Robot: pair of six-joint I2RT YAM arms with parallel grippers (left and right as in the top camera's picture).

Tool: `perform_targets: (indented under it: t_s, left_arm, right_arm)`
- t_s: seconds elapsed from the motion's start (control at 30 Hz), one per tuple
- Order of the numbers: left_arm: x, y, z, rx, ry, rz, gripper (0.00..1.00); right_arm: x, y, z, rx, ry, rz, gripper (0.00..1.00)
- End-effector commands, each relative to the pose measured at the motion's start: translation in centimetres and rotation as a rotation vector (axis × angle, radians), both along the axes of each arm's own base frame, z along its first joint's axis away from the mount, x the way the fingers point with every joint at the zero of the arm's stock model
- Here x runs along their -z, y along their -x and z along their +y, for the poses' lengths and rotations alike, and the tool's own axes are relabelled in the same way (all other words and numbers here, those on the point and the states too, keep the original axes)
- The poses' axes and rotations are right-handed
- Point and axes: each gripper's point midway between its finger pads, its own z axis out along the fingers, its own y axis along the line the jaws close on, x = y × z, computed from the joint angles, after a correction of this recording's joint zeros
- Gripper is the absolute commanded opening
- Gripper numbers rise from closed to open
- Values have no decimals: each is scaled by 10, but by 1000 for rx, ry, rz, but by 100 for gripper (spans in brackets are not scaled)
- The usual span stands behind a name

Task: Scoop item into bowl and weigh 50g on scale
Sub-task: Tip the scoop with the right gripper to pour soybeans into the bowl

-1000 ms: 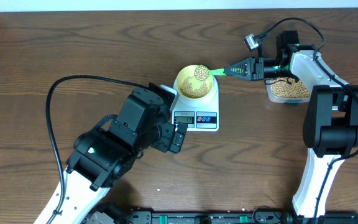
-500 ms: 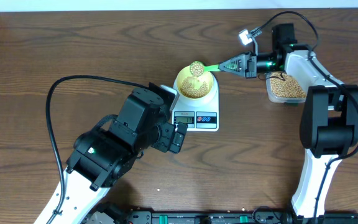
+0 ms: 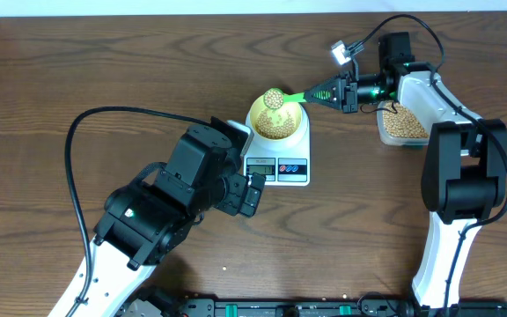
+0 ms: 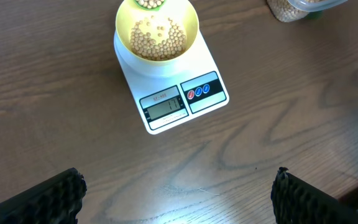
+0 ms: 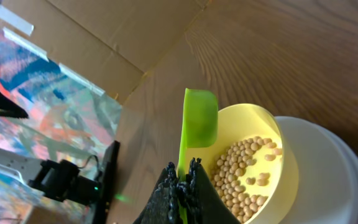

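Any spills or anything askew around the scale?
Nothing stands out. The bowl sits centred on the scale, beans inside it, none loose on the table nearby. The right gripper is shut on the green spoon, over the bowl.

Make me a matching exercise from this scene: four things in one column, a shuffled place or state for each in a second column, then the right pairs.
Things:
1. bowl
2. green spoon
3. clear tub
4. left gripper

Places and states:
A. open, holding nothing
B. on the scale platform
C. on the table, apart from the scale
D. clamped in the right gripper

Pairs: 1-B, 2-D, 3-C, 4-A
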Motion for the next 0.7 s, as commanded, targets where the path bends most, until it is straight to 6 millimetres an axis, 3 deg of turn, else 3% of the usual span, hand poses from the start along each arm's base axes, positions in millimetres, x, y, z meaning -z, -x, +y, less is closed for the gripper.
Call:
perform_targets:
  t_s: [0.0, 0.67]
  left_arm:
    - [-10, -1, 0, -6, 19, -19, 98]
    - [-10, -1, 0, -6, 19, -19, 98]
  right_arm:
    - [-2, -2, 2, -19, -16, -88, 1]
    - [10, 7, 0, -63, 28, -352, 1]
